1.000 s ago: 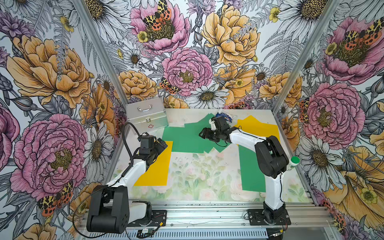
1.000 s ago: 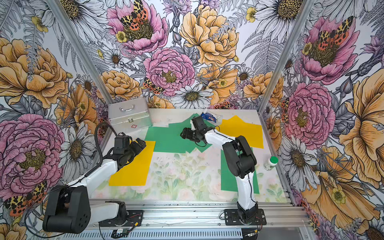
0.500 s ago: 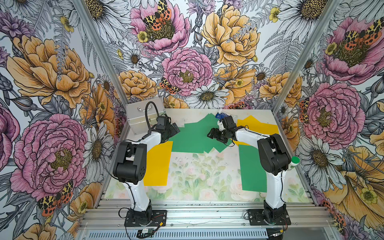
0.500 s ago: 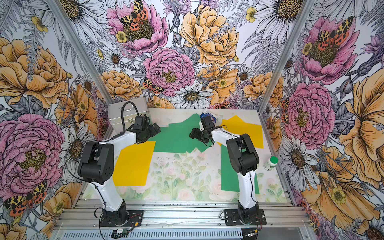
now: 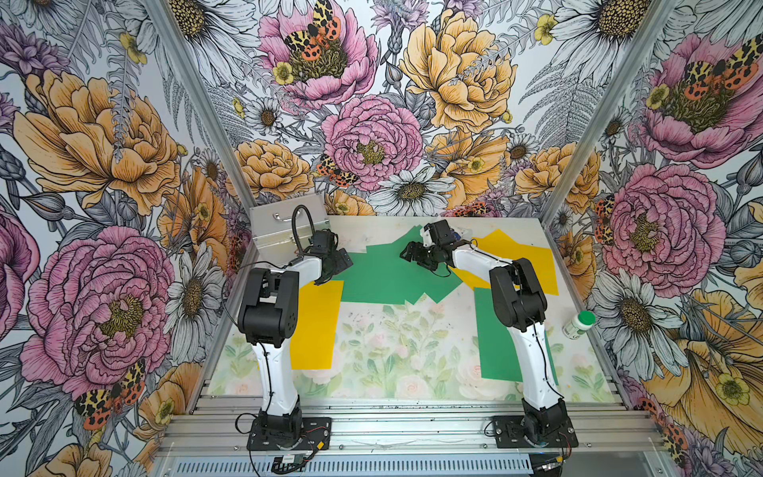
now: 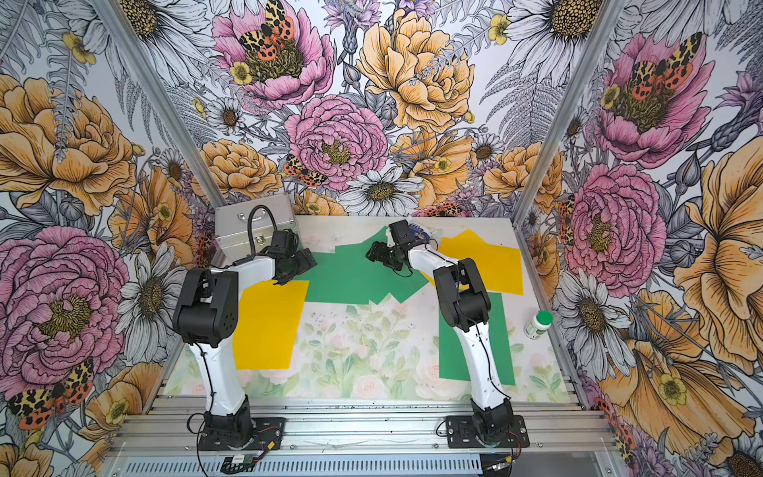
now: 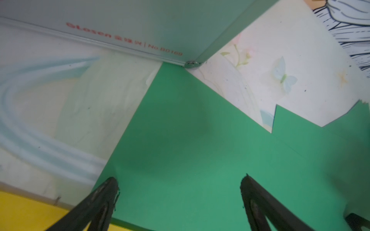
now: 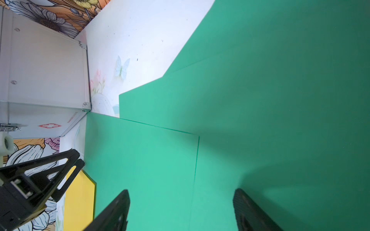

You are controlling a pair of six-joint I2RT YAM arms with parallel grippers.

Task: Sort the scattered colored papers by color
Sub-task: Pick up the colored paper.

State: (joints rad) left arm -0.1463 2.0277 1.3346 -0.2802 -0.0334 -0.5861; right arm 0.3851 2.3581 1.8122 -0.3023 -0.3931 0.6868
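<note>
Floral tabletop (image 5: 371,351): silver case (image 5: 280,227) (beside green sheets (image 5: 384,272))

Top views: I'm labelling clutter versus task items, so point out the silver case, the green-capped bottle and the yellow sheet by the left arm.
silver case (image 5: 268,225): in a top view, on its lid.
green-capped bottle (image 5: 574,329): in a top view, on its white body.
yellow sheet (image 5: 318,326): in a top view, on its bare middle.

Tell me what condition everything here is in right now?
left gripper: open, empty
right gripper: open, empty
green pile: overlapping sheets, flat, unaligned
lone green sheet: flat, apart
near yellow sheet: flat
far yellow sheets: flat, overlapping
silver case: closed
bottle: capped
</note>
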